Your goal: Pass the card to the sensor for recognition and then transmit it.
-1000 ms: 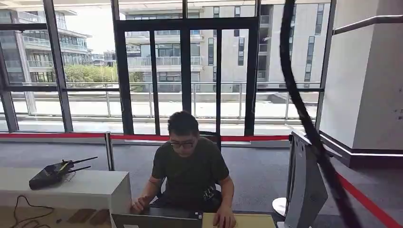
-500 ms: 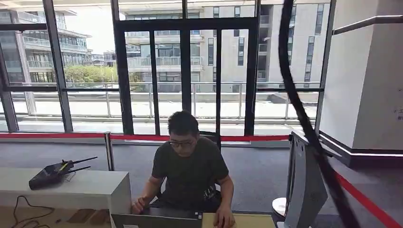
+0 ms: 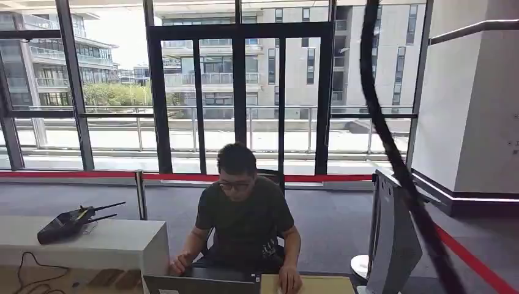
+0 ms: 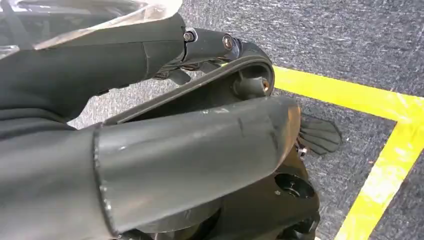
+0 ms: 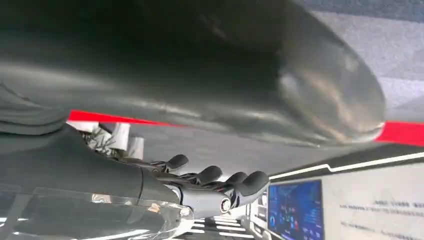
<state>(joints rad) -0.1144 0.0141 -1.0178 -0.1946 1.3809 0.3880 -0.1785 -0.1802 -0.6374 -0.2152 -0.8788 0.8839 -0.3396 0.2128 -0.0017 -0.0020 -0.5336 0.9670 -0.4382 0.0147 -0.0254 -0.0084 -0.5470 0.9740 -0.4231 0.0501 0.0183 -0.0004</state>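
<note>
Grey fingers of the left hand (image 4: 200, 125) and the right hand (image 5: 200, 150) are spread and hold nothing, and with no card in sight, any reach toward the sensor would likely come up empty.

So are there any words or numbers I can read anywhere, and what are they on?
None can be read.
Blue screen: bright graphics, lettering too small and blurred.
White wall panel beside the screen: faint grey lines of print, too blurred.
White wall on the right in the head view: tiny dark marks, too small.
Person's dark shirt: a small pale mark low down, unreadable.
</note>
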